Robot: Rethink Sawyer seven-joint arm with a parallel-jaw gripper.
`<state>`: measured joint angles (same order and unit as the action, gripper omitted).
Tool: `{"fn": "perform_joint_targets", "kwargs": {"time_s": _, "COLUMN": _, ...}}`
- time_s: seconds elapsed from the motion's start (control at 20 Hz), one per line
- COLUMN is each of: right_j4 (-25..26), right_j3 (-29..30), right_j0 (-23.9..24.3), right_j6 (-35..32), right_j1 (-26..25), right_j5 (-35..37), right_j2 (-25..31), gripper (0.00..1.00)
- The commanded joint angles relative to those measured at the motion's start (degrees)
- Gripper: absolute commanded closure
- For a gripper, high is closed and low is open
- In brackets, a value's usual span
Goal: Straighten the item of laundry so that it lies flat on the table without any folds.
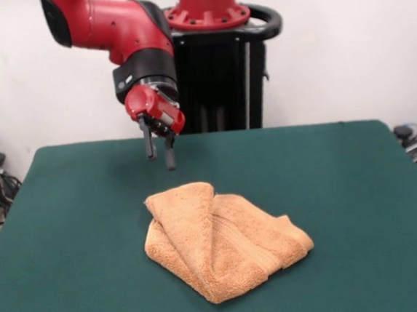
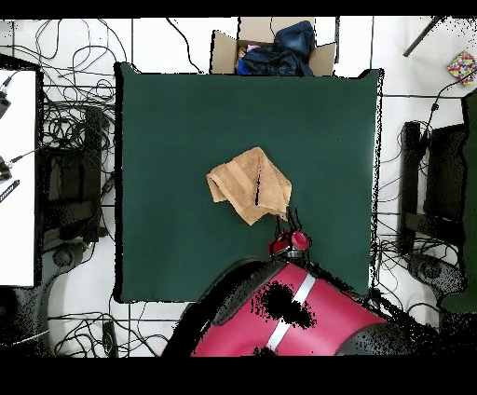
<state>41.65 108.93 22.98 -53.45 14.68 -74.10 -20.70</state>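
The light orange towel [image 1: 220, 241] lies folded over itself in a thick bundle near the middle of the dark green table [image 1: 69, 234]. A woven band stripe shows on its upper layer. My gripper [image 1: 161, 162] hangs in the air beyond the towel's far left corner, open and empty, its two dark fingers pointing down and not touching the cloth. In the overhead view the towel [image 2: 250, 183] sits at the middle of the table [image 2: 168, 140], and the gripper [image 2: 287, 224] is just off the towel's corner nearest the robot's base.
The black pedestal [image 1: 219, 67] stands at the table's far edge. In the overhead view a cardboard box of dark clothes [image 2: 270, 47] sits beyond the table. Cables [image 2: 74, 130] lie on the floor at both sides, and a white desk [image 2: 17, 177] stands at the left.
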Motion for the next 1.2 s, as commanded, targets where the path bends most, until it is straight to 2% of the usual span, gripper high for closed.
{"fn": "perform_joint_targets", "kwargs": {"time_s": 0.05, "right_j4": -1.0, "right_j3": -7.1, "right_j0": 1.0, "right_j6": -9.1, "right_j1": -4.7, "right_j5": 1.2, "right_j2": 6.0, "gripper": 0.00}}
{"fn": "perform_joint_targets", "kwargs": {"time_s": 0.55, "right_j4": -0.9, "right_j3": -7.1, "right_j0": 0.4, "right_j6": -9.0, "right_j1": -4.7, "right_j5": 1.3, "right_j2": 5.8, "gripper": 0.00}}
{"fn": "perform_joint_targets", "kwargs": {"time_s": 1.2, "right_j4": -0.4, "right_j3": -12.4, "right_j0": 0.1, "right_j6": -9.0, "right_j1": -9.3, "right_j5": 2.7, "right_j2": 7.4, "gripper": 0.00}}
